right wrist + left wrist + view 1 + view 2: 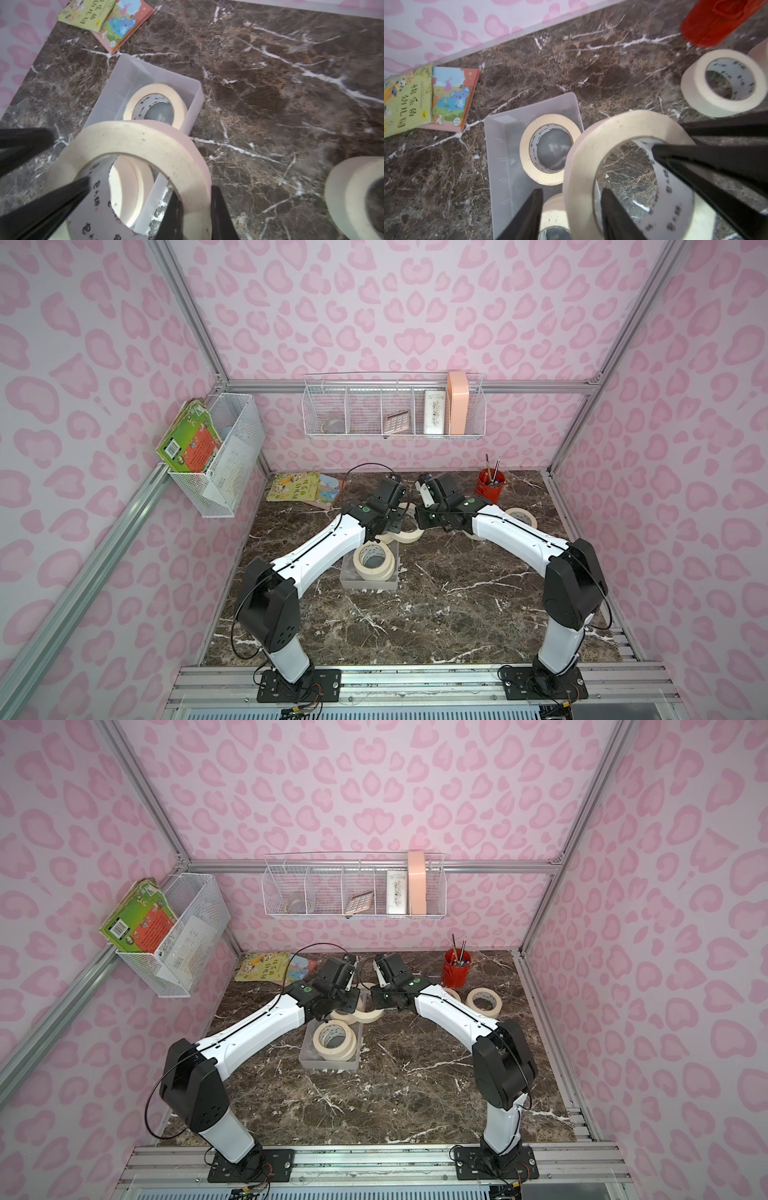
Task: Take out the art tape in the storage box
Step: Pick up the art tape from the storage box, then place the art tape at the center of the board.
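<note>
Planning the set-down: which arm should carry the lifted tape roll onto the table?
Right. The right gripper is shut on the wall of the lifted roll, while the left gripper stands open around it. Loose rolls lie on the right arm's side.

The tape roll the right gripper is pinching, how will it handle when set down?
The held roll looks stiff: round though the right gripper pinches just its wall. Probably light: a hollow ring, gripped by that narrow pinch. Set on edge it could roll across the table; laid flat it should stay put.
</note>
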